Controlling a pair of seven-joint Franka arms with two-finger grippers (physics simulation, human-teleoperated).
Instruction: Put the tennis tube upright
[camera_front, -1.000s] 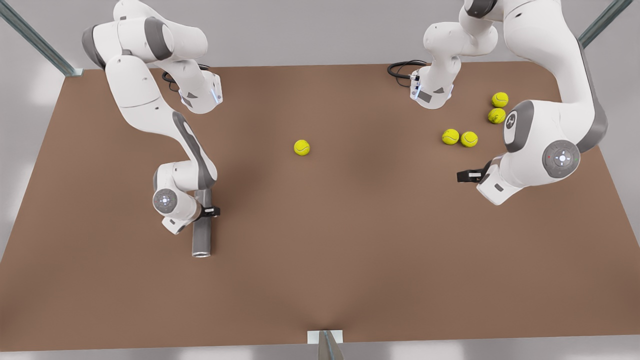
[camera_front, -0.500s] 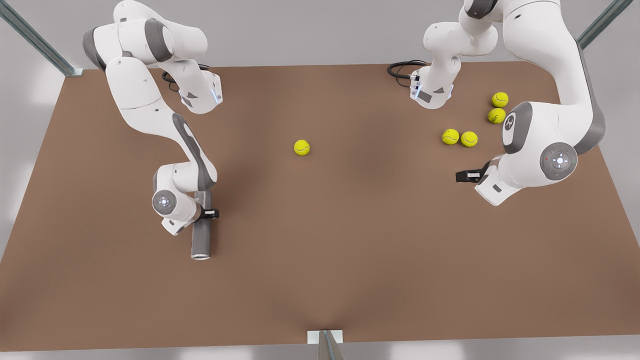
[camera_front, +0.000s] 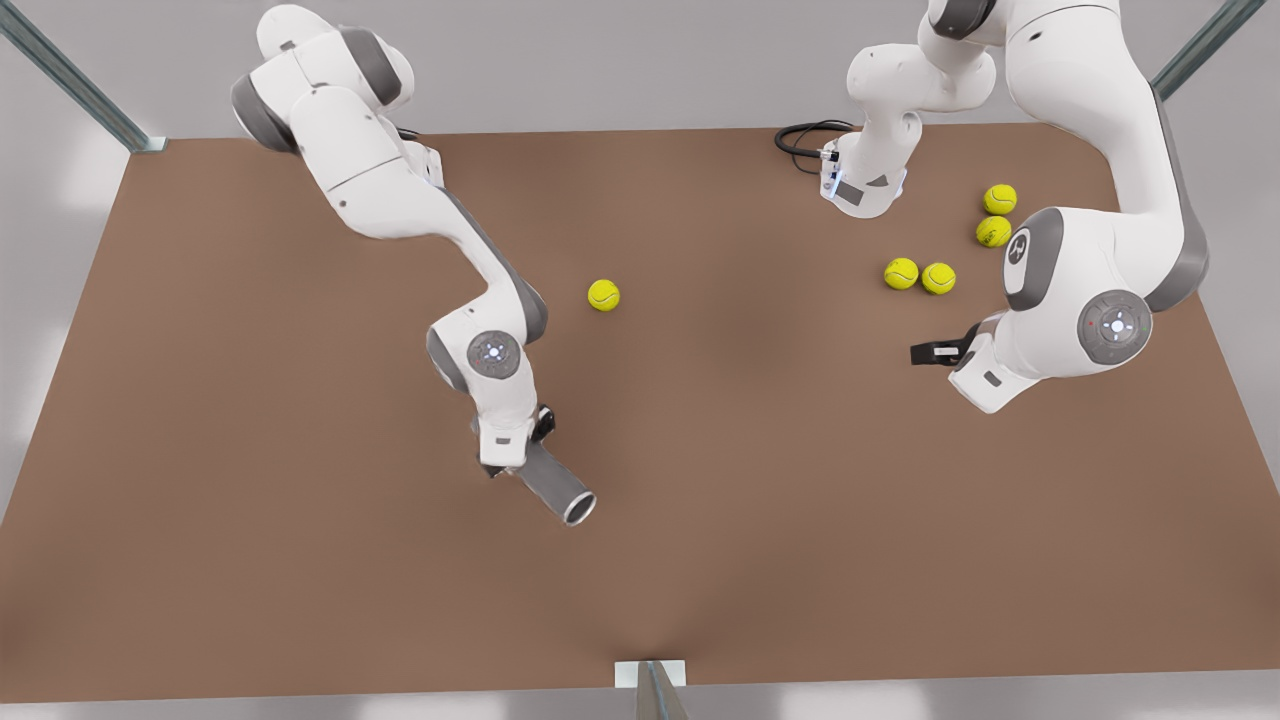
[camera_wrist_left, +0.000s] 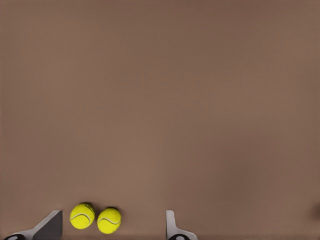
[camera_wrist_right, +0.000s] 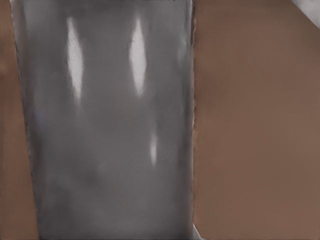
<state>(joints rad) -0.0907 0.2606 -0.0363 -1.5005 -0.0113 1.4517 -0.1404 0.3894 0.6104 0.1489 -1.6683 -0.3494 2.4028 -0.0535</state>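
Lying tilted above the brown table (camera_front: 250, 560), the tennis tube (camera_front: 556, 485) is recorded in the front view near the table's middle front, its silvery rim pointing toward the front view's lower right and its other end hidden under a wrist. It is clamped by the right gripper (camera_front: 520, 462), on the arm at the front view's left. One tennis ball (camera_front: 603, 295) sits alone near the centre, well apart from the tube. Four more are listed at the front view's right: a touching pair (camera_front: 919, 275) and two others (camera_front: 996, 215) beyond them. The left gripper (camera_front: 940, 352) is held near that pair, on the waiting arm.

Left wrist view: the gripper's two fingers (camera_wrist_left: 47, 227) are seen spread apart with nothing between them; the two touching balls (camera_wrist_left: 95, 218) lie between them on the table.

Right wrist view: the tube's grey wall (camera_wrist_right: 107, 125), with bright glints, is seen close up against the table (camera_wrist_right: 255, 125).
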